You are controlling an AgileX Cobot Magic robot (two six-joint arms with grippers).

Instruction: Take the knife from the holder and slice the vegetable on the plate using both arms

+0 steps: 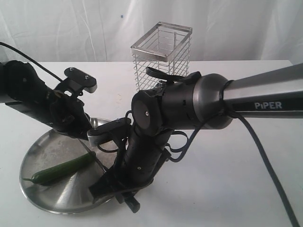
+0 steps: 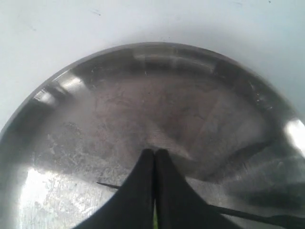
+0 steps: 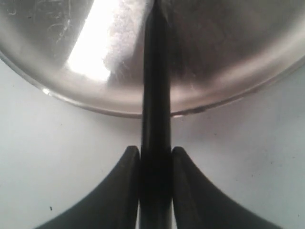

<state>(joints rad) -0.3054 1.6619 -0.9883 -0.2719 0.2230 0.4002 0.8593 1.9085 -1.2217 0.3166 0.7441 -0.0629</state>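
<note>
Task status, judged from the present layout: the knife (image 3: pixel 155 95) is out of the holder (image 1: pixel 161 54), which stands upright and apparently empty at the rear of the table (image 1: pixel 227 179); extraction therefore counts as done, slicing as not visibly begun, since the vegetable (image 1: pixel 64 169) appears whole and no cut pieces are seen. Right pincer (image 3: pixel 155 157): clamped on the knife's black handle, one finger each side, the knife running forward over the near rim of the plate (image 1: pixel 52 201); in the exterior view a thin dark blade line crosses just beside the vegetable's blunt end, though whether the edge touches it cannot be told. Left pincer (image 2: pixel 155 160): fingertips drawn nearly together, with a sliver of green showing between them low in the left wrist view, which is the vegetable seen beyond them, not held; the fingertips themselves are hidden behind the arms in the exterior view. Vegetable: lying flat on the plate's left-front part, pointed stem end toward the left rim. Plate: at the table's front left, wide and shallow, low raised rim all round. Edges and room: the plate's front rim lies near the table's front edge; the two arms crowd together over the plate's right half, leaving little room between them; the table to the right and front right offers open room; the holder stands well apart behind the right arm. Remaining: press the blade through the vegetable while it is steadied.
</note>
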